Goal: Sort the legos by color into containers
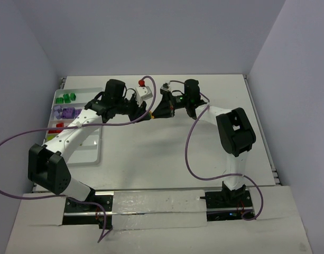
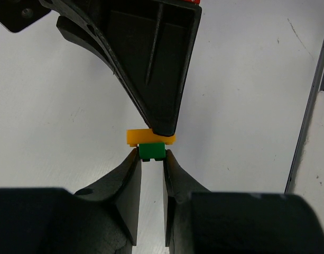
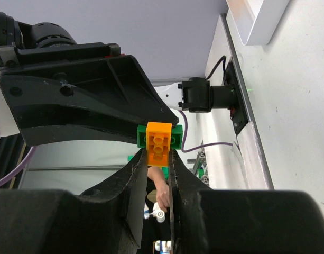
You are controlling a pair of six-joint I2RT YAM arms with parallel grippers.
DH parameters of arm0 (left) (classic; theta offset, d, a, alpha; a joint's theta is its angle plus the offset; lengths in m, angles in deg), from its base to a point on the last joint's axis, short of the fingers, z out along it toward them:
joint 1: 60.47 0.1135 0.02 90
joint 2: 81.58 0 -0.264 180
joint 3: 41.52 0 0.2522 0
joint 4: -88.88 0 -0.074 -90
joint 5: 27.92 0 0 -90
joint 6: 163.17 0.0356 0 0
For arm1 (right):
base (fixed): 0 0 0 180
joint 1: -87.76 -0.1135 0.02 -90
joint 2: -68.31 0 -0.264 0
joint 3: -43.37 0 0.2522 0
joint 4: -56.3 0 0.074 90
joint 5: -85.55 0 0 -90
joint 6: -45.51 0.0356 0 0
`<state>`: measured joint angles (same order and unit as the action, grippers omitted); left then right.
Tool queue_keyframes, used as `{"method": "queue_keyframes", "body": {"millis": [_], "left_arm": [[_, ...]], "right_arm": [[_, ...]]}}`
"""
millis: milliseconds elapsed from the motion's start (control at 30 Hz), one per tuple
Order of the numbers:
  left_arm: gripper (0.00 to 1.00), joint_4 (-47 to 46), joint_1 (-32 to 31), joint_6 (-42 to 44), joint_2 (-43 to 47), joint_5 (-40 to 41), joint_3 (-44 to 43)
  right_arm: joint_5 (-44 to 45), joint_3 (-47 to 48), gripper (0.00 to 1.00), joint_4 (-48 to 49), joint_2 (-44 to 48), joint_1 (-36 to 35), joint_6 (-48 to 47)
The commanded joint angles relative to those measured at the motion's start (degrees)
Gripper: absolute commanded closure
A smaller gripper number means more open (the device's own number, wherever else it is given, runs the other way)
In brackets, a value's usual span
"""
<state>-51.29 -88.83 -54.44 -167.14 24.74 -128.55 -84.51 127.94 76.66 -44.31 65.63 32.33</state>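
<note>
Between the fingertips of the left gripper (image 2: 151, 155) we see a small dark green plastic brick (image 2: 151, 151) pinched by its sides. Its underside is pressed onto a small orange plastic brick (image 2: 150, 137). The right gripper (image 3: 158, 159) comes in from the opposite side with its jaws closed on that orange brick's narrow end. The two bricks are joined, and both are held in mid-air above the middle of the table, well away from any compartment.

We judge the main risk to lie in the separation. Each pinch covers only a thin edge, so a pull that is off-axis could slide one brick out of its jaws. The pair might then go off with one gripper, or a piece could snap free and drop. The two sets of fingers are also very close together and could knock each other.

Below them is a white table (image 1: 167, 153), bare under the bricks. A white translucent plastic tray (image 1: 89, 150) lies at its left edge, holding green bricks (image 1: 66, 98), purple bricks (image 1: 66, 112) and red bricks (image 1: 56, 127) in separate rows. Purple cables (image 1: 189, 153) loop from both arms, and pale grey walls (image 1: 151, 37) enclose the table on three sides.
</note>
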Motion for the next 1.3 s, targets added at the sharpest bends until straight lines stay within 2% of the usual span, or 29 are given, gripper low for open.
{"method": "queue_keyframes", "body": {"millis": [0, 100, 433, 533, 767, 833, 933, 967, 1033, 1133, 1267], "left_arm": [[1.0, -2.95, -1.6, 0.61, -0.75, -1.52, -3.73], [1.0, -2.95, -1.69, 0.61, -0.9, -1.34, -3.9], [1.0, -2.59, -1.88, 0.97, -1.11, -1.34, -4.0], [1.0, -2.14, -2.03, 1.5, -1.28, -1.5, -4.31], [1.0, -0.87, -3.13, 2.72, -1.8, -1.25, -5.22], [1.0, -0.76, -3.45, 2.81, -1.81, -1.08, -5.39], [1.0, -0.76, -3.62, 2.72, -1.89, -0.82, -5.48], [0.98, -0.76, -3.63, 2.63, -1.89, -0.64, -5.48], [0.88, -0.91, -3.63, 2.31, -1.89, -0.16, -5.48], [0.61, -1.16, -3.66, 1.61, -1.8, 0.29, -5.39], [0.5, -1.2, -3.71, 1.14, -1.8, 0.6, -5.57]], "right_arm": [[-0.8, 1.35, 0.78, 0.24, 0.73, -1.51, -1.76], [-0.71, 1.35, 0.75, -0.02, 0.73, -1.58, -2.02], [-0.89, 1.44, 0.73, -0.15, 0.46, -1.51, -2.31], [-0.89, 1.51, 0.69, -0.68, 0.31, -1.58, -2.69], [-0.54, 2.23, 0.66, -5.2, 0.21, -1.6, -6.14], [-0.36, 2.41, 0.69, -6.69, 0.21, -1.69, -7.29], [-0.27, 2.37, 0.8, -7.14, 0.29, -1.6, -7.86], [-0.21, 2.29, 0.86, -7.17, 0.32, -1.6, -7.93], [-0.02, 2.23, 0.99, -7.38, 0.38, -1.6, -8.15], [0.11, 2.02, 1.0, -7.41, 0.47, -1.6, -8.31], [0.24, 1.88, 1.0, -7.48, 0.47, -1.6, -8.26]]}}
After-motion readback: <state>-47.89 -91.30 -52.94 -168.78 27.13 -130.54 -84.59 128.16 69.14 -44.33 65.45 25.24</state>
